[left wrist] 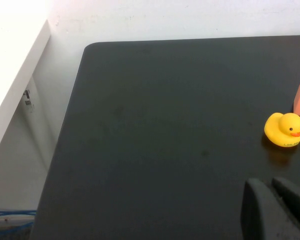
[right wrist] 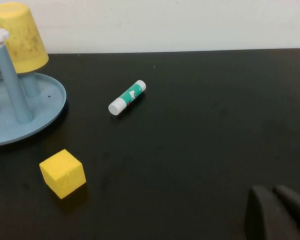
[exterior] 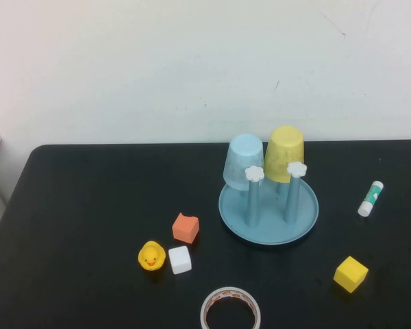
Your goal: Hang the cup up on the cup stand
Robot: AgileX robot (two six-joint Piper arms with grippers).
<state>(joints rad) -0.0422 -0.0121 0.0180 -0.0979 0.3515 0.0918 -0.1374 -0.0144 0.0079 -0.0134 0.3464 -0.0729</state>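
High cam overhead; wrist cams low, table-level.

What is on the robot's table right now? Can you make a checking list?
Surface: black table, bare patches look clean.
Job's things: yellow cup upside down on a post of the blue cup stand, beside a pale blue cup.
Clutter: duck, orange block, white block, yellow block, glue stick, tape roll.
Grippers: left gripper shut, near the duck; right gripper shut, well away from the yellow block.
Cables: blue cables below the table.
Surroundings: white wall.
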